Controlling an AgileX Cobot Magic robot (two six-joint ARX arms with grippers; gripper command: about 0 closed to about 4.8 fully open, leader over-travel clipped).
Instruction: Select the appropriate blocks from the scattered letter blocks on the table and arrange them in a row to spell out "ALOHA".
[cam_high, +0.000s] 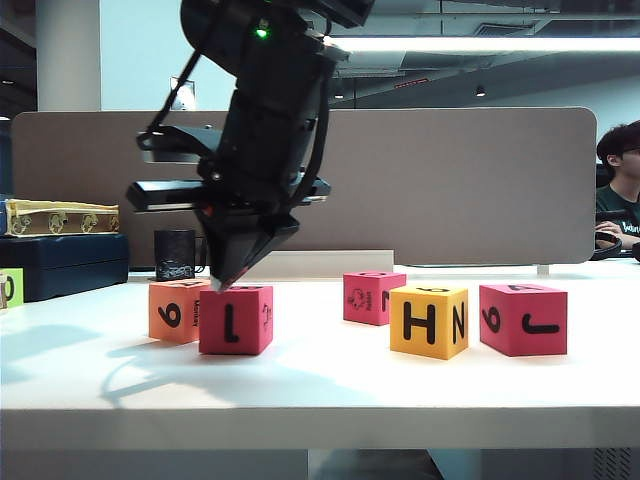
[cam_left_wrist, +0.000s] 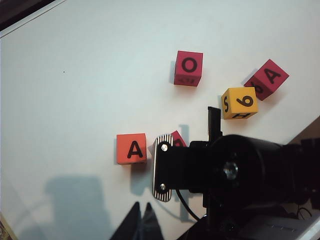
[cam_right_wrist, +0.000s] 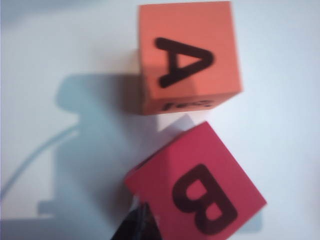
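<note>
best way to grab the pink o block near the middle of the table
Come from straight above the O block and pinch two opposite side faces. It sits flat on the table with open space all around, so either pair of sides looks reachable.

Orange block (cam_high: 177, 310): black "A" on top, black "9" on front face.
Pink-red block (cam_high: 236, 319): black "B" on top, black "1" on front.
Pink-red block, centre (cam_high: 373, 297): black "O" on top, black drawing on front.
Yellow block (cam_high: 428, 321): black "H" front, "6" top.
Pink-red block, right (cam_high: 523, 318): black "A" top.
Table (cam_high: 320, 385): plain white.
Right gripper (cam_high: 222, 283): black.
Left gripper (cam_left_wrist: 140, 222): black.
</note>
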